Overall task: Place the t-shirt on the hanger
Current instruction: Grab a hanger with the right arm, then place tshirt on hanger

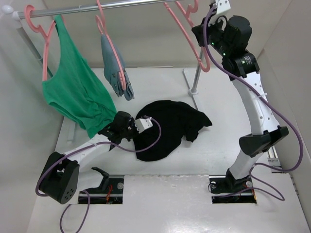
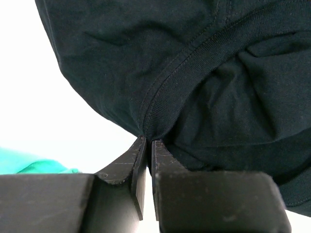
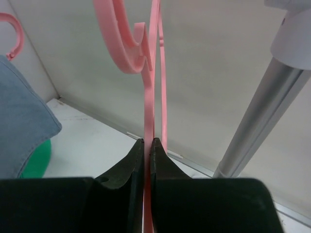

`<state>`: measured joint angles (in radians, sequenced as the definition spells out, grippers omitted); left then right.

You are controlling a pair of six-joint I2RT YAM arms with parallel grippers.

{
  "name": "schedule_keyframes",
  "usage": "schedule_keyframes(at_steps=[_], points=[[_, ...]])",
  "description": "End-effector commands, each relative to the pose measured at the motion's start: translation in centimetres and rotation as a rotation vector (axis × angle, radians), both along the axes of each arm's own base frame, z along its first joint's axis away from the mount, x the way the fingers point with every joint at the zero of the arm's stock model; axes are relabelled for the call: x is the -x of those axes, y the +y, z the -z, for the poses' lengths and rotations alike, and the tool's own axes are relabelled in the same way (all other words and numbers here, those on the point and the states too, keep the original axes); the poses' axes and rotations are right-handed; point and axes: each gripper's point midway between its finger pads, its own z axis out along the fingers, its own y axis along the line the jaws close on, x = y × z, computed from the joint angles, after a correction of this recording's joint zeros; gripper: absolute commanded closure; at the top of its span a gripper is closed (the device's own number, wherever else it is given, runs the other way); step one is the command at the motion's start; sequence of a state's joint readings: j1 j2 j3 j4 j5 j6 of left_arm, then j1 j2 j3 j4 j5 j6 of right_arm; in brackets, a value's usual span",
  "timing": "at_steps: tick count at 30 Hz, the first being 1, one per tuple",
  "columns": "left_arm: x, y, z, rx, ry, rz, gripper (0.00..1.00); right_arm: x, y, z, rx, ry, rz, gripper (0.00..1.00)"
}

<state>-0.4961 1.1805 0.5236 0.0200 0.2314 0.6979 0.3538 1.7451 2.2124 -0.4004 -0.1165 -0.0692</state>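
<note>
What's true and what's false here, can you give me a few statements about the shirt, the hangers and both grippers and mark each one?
1. The left gripper is shut on the neckline seam of the t-shirt. True.
2. The right gripper is open beside the hanger. False: its jaws are shut on the hanger's thin pink frame.
3. The t-shirt is already on the hanger. False: it lies crumpled on the table, and the hanger is bare.
4. The green tank top hangs near the left end of the rail. True.
5. The blue-grey garment lies on the table. False: it hangs from its own pink hanger on the rail.
</note>
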Motion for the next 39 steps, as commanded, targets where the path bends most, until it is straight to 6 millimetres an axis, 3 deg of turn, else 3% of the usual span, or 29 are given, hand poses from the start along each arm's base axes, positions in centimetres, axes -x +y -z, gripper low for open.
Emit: schedule_keyframes(at_steps=[1, 9, 14, 19, 22, 28, 32, 33, 34, 35, 39], points=[[-0.8, -0.7, -2.2, 0.042, -0.039, 0.0, 1.0, 1.9, 0.9, -2.5, -0.018, -0.08, -0.127, 1.0], [-0.7, -1.1, -3.3, 0.078, -0.031, -0.007, 1.0, 5.1, 1.7, -6.5, 0.009, -0.23, -0.234, 1.0], [-0.7, -1.2, -3.6, 0.115, -0.019, -0.011, 1.0, 6.2, 2.9, -6.5, 0.039, -0.269, -0.262, 1.0], [-0.9, -1.3, -4.3, 0.13, -0.032, -0.011, 0.8, 6.8, 3.3, -5.7, 0.055, -0.263, -0.269, 1.0], [-0.8, -1.2, -3.9, 0.121, -0.016, -0.012, 0.8, 7.1, 3.8, -4.1, 0.068, -0.232, -0.304, 1.0], [-1.6, -1.1, -4.4, 0.136, -0.015, -0.032, 0.74, 10.2, 3.9, 0.0, 0.085, -0.148, -0.334, 1.0], [-1.9, -1.0, -4.0, 0.146, 0.026, -0.045, 0.74, 12.4, 3.0, 5.3, 0.116, -0.025, -0.333, 1.0], [-2.3, -1.1, -4.9, 0.16, 0.018, -0.042, 0.73, 12.9, 2.8, 6.5, 0.124, 0.003, -0.335, 1.0], [-2.3, -1.3, -4.6, 0.151, 0.029, -0.022, 0.73, 14.0, 2.3, 8.6, 0.133, 0.036, -0.337, 1.0], [-1.7, -1.4, -4.4, 0.148, 0.048, 0.005, 0.69, 14.6, 2.0, 9.6, 0.137, 0.051, -0.337, 1.0], [-2.6, -1.1, -3.6, 0.11, 0.042, -0.004, 0.63, 16.4, 0.5, 13.5, 0.146, 0.117, -0.313, 1.0]])
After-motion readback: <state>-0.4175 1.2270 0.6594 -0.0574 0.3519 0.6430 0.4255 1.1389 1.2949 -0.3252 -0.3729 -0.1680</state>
